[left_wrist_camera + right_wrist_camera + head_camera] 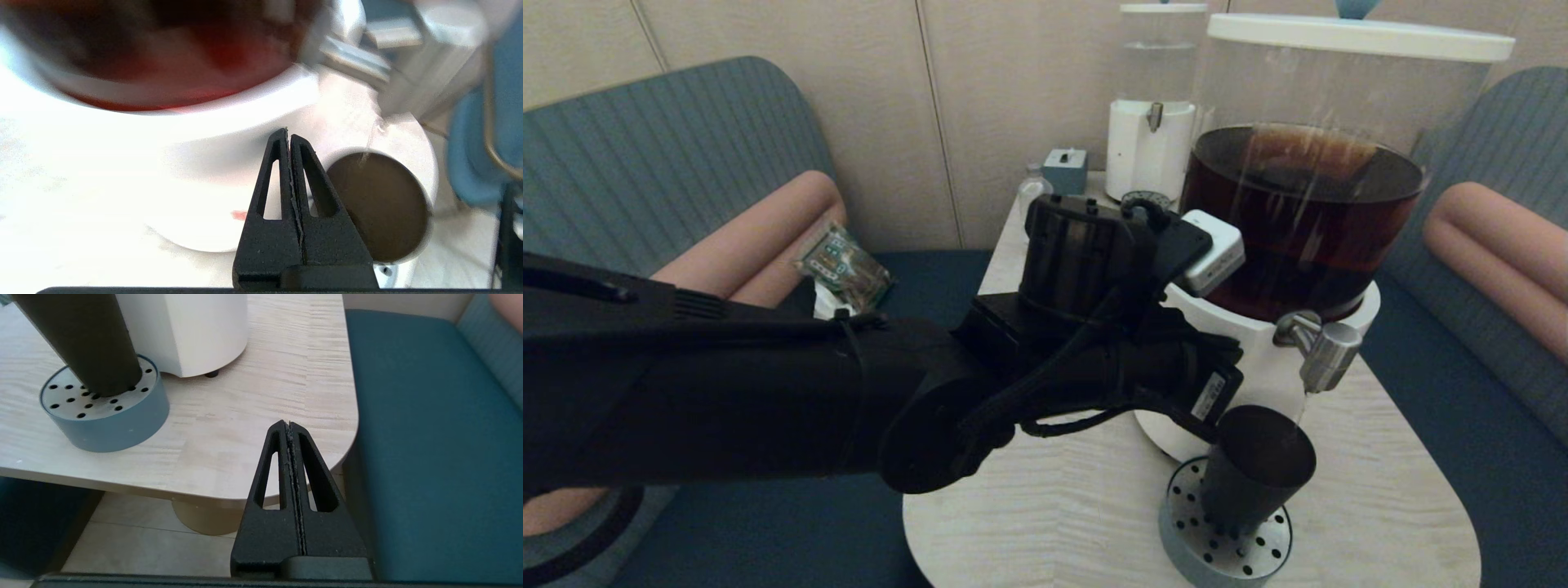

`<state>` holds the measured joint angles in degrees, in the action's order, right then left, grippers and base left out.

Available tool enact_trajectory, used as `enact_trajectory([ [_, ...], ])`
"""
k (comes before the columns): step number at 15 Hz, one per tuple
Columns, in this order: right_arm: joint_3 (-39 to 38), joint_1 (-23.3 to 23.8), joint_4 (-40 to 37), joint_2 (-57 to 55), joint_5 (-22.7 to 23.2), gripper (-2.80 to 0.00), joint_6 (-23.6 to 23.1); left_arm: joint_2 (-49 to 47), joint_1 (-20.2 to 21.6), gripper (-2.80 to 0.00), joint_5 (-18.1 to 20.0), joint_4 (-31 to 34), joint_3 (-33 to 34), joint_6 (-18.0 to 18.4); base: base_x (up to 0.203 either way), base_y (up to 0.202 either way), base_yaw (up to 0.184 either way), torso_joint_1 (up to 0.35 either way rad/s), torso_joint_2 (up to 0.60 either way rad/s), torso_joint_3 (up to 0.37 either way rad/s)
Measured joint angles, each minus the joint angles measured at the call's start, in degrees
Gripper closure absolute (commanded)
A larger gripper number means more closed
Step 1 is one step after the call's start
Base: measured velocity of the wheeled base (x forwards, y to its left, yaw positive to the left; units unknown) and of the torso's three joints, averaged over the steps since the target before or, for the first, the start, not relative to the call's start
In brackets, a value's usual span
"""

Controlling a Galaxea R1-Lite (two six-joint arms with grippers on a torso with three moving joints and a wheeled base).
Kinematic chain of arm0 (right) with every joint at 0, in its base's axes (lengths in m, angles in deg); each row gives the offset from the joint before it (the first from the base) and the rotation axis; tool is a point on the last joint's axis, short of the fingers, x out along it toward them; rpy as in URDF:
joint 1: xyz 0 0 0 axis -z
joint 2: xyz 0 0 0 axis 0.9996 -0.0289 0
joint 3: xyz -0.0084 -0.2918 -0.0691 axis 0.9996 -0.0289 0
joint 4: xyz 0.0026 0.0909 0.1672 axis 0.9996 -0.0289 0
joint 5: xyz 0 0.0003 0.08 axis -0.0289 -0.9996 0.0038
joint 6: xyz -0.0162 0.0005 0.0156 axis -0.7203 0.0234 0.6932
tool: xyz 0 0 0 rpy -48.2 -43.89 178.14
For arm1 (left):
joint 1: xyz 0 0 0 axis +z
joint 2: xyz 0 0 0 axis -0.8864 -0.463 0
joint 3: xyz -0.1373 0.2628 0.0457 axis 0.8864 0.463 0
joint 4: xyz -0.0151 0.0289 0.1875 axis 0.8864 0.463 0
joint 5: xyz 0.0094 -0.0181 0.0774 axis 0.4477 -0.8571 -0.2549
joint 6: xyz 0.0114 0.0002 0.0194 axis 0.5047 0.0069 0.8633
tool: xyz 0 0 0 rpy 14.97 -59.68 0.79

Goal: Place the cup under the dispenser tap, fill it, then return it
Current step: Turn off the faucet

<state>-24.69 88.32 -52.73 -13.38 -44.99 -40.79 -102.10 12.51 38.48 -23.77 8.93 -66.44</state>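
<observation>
The dark tapered cup [1258,465] stands upright on a round perforated drip tray [1225,547], right under the steel dispenser tap [1327,351] of the big dispenser [1298,212] of brown liquid. A thin stream runs from the tap [425,77] into the cup [380,208]. My left gripper [289,136] is shut on nothing, beside the cup and in front of the dispenser's white base. The left arm reaches across the table. My right gripper [288,424] is shut and empty, off the table's near right corner, with the cup [86,339] farther off.
A smaller clear-liquid dispenser [1152,106], a blue box [1066,170] and a small bottle [1033,188] stand at the back of the pale wooden table [1054,490]. A teal bench [429,437] borders the table. A packet [843,265] lies on the left seat.
</observation>
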Motion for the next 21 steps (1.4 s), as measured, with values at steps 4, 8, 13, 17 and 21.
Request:
enact_trajectory([
  [4,0.0,-0.1,0.0,0.0,0.0,0.0,0.0,2.6,-0.2,0.0,-0.1,-0.4,2.8,0.1,0.0,0.0,0.0,0.0,0.0,0.0],
  [8,0.0,0.0,0.0,0.0,0.0,0.0,0.0,3.5,-0.8,0.0,-0.2,-0.5,2.7,0.1,0.0,0.0,0.0,0.0,0.0,0.0],
  [13,0.0,0.0,0.0,0.0,0.0,0.0,0.0,4.4,-2.0,0.0,-0.2,0.7,2.7,0.3,0.0,0.0,0.0,0.0,0.0,0.0],
  [17,0.0,0.0,0.0,0.0,0.0,0.0,0.0,3.9,-2.2,0.0,-0.2,1.7,1.2,0.5,0.0,0.0,0.0,0.0,0.0,0.0],
  [21,0.0,0.0,0.0,0.0,0.0,0.0,0.0,2.0,-2.2,0.0,-0.2,3.0,-2.5,0.8,0.0,0.0,0.0,0.0,0.0,0.0],
])
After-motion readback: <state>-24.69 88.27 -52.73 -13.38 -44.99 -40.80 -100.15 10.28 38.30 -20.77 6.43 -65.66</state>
